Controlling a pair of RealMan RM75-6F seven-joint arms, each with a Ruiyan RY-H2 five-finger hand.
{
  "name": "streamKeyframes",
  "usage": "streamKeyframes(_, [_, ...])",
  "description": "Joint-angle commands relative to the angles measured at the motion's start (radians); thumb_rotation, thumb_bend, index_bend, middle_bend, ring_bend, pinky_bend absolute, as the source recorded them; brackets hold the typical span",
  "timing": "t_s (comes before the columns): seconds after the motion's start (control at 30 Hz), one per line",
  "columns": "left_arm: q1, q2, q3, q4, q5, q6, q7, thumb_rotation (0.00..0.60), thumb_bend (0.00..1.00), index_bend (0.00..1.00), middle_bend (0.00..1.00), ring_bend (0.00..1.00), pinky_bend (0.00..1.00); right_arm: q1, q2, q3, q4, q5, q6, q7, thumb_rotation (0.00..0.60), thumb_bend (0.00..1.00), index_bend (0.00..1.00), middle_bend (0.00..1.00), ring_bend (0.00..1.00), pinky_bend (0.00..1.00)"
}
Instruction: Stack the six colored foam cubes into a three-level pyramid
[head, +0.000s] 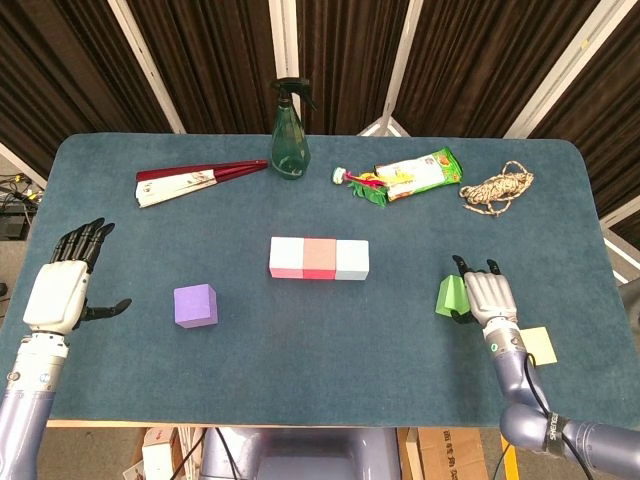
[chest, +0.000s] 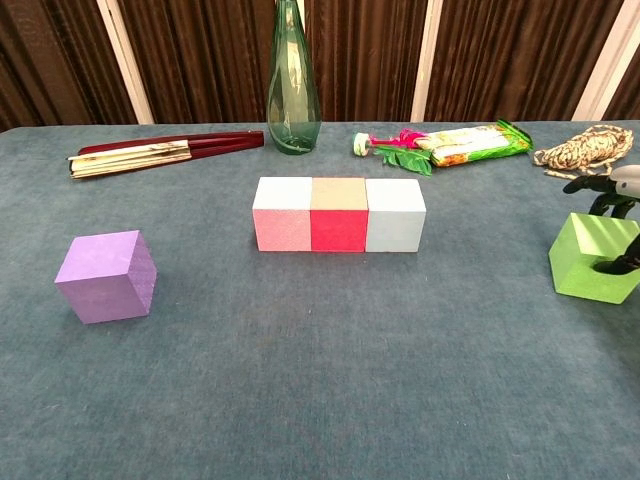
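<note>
A row of three cubes, pink (head: 285, 257), red (head: 319, 258) and light blue (head: 352, 259), lies at the table's middle; the chest view shows the pink cube (chest: 283, 214), red cube (chest: 338, 215) and light blue cube (chest: 395, 215) too. A purple cube (head: 195, 305) (chest: 106, 275) sits alone at front left. My right hand (head: 488, 297) (chest: 622, 186) grips the green cube (head: 449, 296) (chest: 592, 257), thumb on its near face, fingers over its far side; the cube is slightly tilted. A yellow cube (head: 535, 346) lies beside that wrist. My left hand (head: 65, 285) hovers open at the left edge.
Along the far side lie a folded fan (head: 195, 181), a green spray bottle (head: 290, 135), a snack packet with a pink-and-green item (head: 405, 177) and a bundle of rope (head: 497, 187). Blue-grey cloth (head: 300, 340) covers the table.
</note>
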Motion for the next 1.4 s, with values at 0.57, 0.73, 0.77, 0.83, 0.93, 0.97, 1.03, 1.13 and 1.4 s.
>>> streamKeyframes(0.57, [-0.002, -0.001, -0.002, 0.006, -0.009, -0.005, 0.000, 0.600, 0.06, 0.00, 0.00, 0.00, 0.04, 0.071, 0.040, 0.149, -0.156, -0.147, 0.019, 0.045, 0.600, 0.31, 0.12, 0.48, 0.38, 0.05])
streamKeyframes(0.73, [-0.002, 0.000, -0.005, 0.009, -0.014, -0.005, -0.003, 0.600, 0.06, 0.00, 0.00, 0.00, 0.04, 0.133, 0.030, 0.192, -0.162, -0.087, 0.002, -0.002, 0.600, 0.31, 0.12, 0.48, 0.38, 0.05])
streamKeyframes(0.77, [-0.002, -0.001, -0.006, 0.010, -0.016, -0.006, -0.004, 0.600, 0.06, 0.00, 0.00, 0.00, 0.04, 0.144, 0.026, 0.198, -0.163, -0.078, -0.002, -0.010, 0.600, 0.31, 0.12, 0.48, 0.38, 0.05])
streamKeyframes(0.83, [-0.004, -0.001, -0.007, 0.013, -0.022, -0.010, -0.006, 0.600, 0.06, 0.00, 0.00, 0.00, 0.04, 0.174, 0.013, 0.208, -0.164, -0.050, -0.008, -0.036, 0.600, 0.31, 0.12, 0.48, 0.38, 0.05])
streamKeyframes(0.93, [-0.005, -0.001, -0.008, 0.016, -0.026, -0.013, -0.007, 0.600, 0.06, 0.00, 0.00, 0.00, 0.04, 0.213, -0.010, 0.208, -0.158, -0.017, -0.013, -0.079, 0.600, 0.31, 0.12, 0.48, 0.38, 0.05])
streamKeyframes(0.97, [-0.005, -0.001, -0.008, 0.017, -0.027, -0.014, -0.008, 0.600, 0.06, 0.00, 0.00, 0.00, 0.04, 0.228, -0.021, 0.209, -0.154, -0.004, -0.014, -0.093, 0.600, 0.31, 0.12, 0.48, 0.38, 0.05])
streamKeyframes(1.03, [-0.005, 0.000, -0.008, 0.017, -0.030, -0.016, -0.011, 0.600, 0.06, 0.00, 0.00, 0.00, 0.04, 0.251, -0.040, 0.211, -0.146, 0.018, -0.013, -0.114, 0.600, 0.31, 0.12, 0.48, 0.38, 0.05])
streamKeyframes(1.13, [-0.005, 0.002, -0.011, 0.020, -0.033, -0.016, -0.016, 0.600, 0.06, 0.00, 0.00, 0.00, 0.04, 0.294, -0.072, 0.214, -0.127, 0.058, -0.008, -0.155, 0.600, 0.31, 0.12, 0.48, 0.38, 0.05])
streamKeyframes(1.4, [-0.007, 0.006, -0.014, 0.024, -0.046, -0.030, -0.033, 0.600, 0.06, 0.00, 0.00, 0.00, 0.04, 0.398, -0.158, 0.236, -0.049, 0.183, 0.008, -0.243, 0.600, 0.31, 0.12, 0.48, 0.38, 0.05])
